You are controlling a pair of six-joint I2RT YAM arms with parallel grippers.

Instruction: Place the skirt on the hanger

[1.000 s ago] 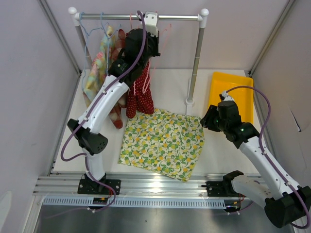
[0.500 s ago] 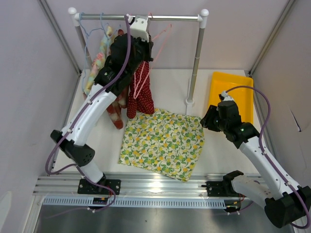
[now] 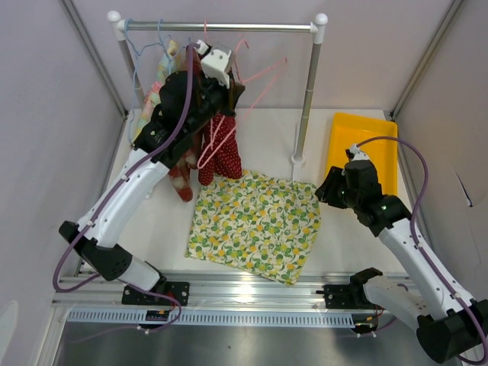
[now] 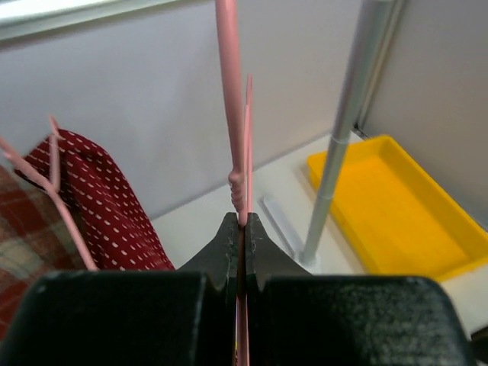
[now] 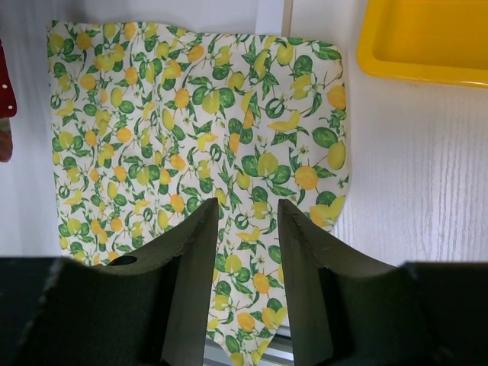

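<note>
The lemon-print skirt (image 3: 255, 223) lies flat on the white table; it also shows in the right wrist view (image 5: 191, 114). My left gripper (image 3: 229, 85) is raised just below the rack rail and is shut on a thin pink wire hanger (image 3: 259, 85). In the left wrist view the jaws (image 4: 242, 221) pinch the pink hanger (image 4: 229, 91), which rises between them. My right gripper (image 3: 326, 187) is open and empty, hovering over the skirt's right edge; its fingers (image 5: 191, 252) frame the cloth from above.
The clothes rack's rail (image 3: 267, 27) and right post (image 3: 309, 91) stand at the back. A red dotted garment (image 3: 221, 152) and other clothes (image 3: 164, 84) hang at its left. A yellow tray (image 3: 362, 149) sits at the right, beyond the post.
My left gripper has moved away from the rail, bringing the pink hanger with it; the hanger now tilts out to the right. The right arm has hardly moved.
</note>
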